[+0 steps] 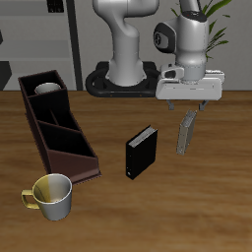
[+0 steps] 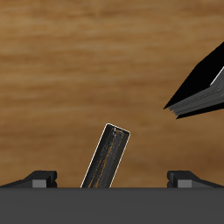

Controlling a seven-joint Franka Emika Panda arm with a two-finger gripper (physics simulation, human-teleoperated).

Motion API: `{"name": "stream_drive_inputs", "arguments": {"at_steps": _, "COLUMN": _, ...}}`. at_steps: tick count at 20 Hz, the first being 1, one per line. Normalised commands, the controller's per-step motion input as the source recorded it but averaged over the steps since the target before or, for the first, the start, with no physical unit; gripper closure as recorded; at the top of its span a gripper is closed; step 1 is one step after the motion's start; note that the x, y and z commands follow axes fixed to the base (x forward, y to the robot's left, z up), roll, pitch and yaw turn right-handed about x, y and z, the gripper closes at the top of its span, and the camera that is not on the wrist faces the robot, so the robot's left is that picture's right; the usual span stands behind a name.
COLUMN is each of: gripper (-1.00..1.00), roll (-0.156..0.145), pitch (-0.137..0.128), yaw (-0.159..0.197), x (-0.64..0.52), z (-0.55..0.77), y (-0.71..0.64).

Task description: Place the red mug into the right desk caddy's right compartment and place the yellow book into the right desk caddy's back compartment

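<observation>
Gripper (image 1: 186, 106), jaws spread wide above the thin upright grey-beige book (image 1: 184, 134) (skewed between them), risks toppling it when closing

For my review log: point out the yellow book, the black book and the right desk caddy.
yellow book (image 1: 184, 134): exterior view, its upright grey cover.
black book (image 1: 142, 153): exterior view, its front cover.
right desk caddy (image 1: 81, 160): exterior view, its outer wall near the front.

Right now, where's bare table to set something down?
Bare wood lies between the black book and the table's front edge, and between the desk caddy and the black book. It is tighter near the yellow-and-white mug by the caddy's front end, and under the gripper around the upright grey book.
</observation>
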Motion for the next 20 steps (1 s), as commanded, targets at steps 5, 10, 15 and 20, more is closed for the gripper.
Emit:
{"name": "stream_drive_inputs", "arguments": {"at_steps": 5, "gripper": -1.0, "roll": 0.016, "pitch": -0.002, "yaw": 0.005, "x": -0.03, "z": -0.18, "y": 0.04}}
{"name": "stream_drive_inputs", "arguments": {"at_steps": 10, "gripper": -1.0, "roll": -0.033, "pitch": -0.046, "yaw": 0.023, "x": -0.01, "z": -0.01, "y": 0.03}}
{"name": "stream_drive_inputs", "arguments": {"at_steps": 15, "gripper": -1.0, "roll": -0.001, "pitch": -0.007, "yaw": 0.007, "x": 0.03, "z": -0.06, "y": 0.04}}
{"name": "stream_drive_inputs", "arguments": {"at_steps": 20, "gripper": -1.0, "roll": -0.004, "pitch": 0.026, "yaw": -0.014, "x": 0.08, "z": -0.15, "y": -0.03}}
